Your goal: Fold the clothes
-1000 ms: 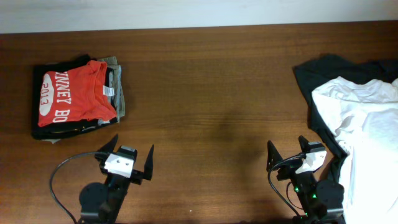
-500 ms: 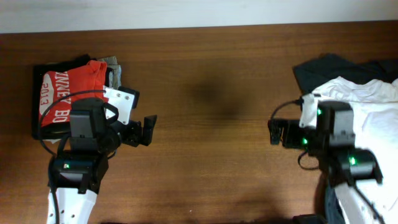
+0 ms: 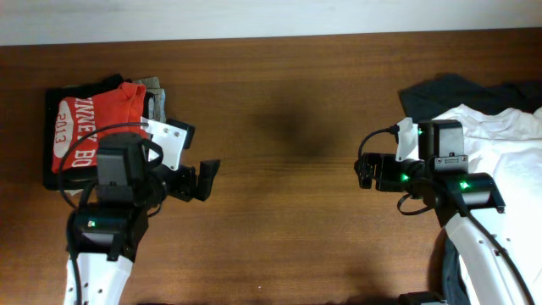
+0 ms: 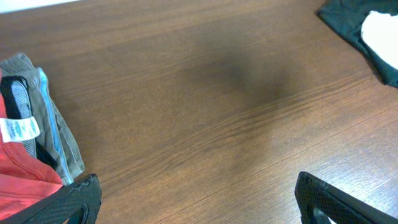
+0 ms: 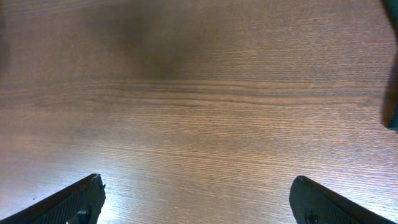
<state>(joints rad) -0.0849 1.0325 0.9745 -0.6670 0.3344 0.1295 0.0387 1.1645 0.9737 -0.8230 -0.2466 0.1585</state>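
Note:
The white T-shirt lies crumpled at the table's right edge, on top of a dark garment. In the left wrist view only a corner of the white T-shirt shows at the top right. My right gripper hovers just left of the pile, open, with only bare wood between its fingers. My left gripper stands open over the left half of the table, right of a folded stack, and is empty too.
A folded stack with a red lettered shirt on top sits at the far left, grey and dark garments beneath it. Brown wooden table stretches between the two arms. A dark cloth edge shows in the right wrist view.
Both arms have come up from the front edge and out over the table. In the last half second the right gripper shifted slightly left. Both grippers stayed open.

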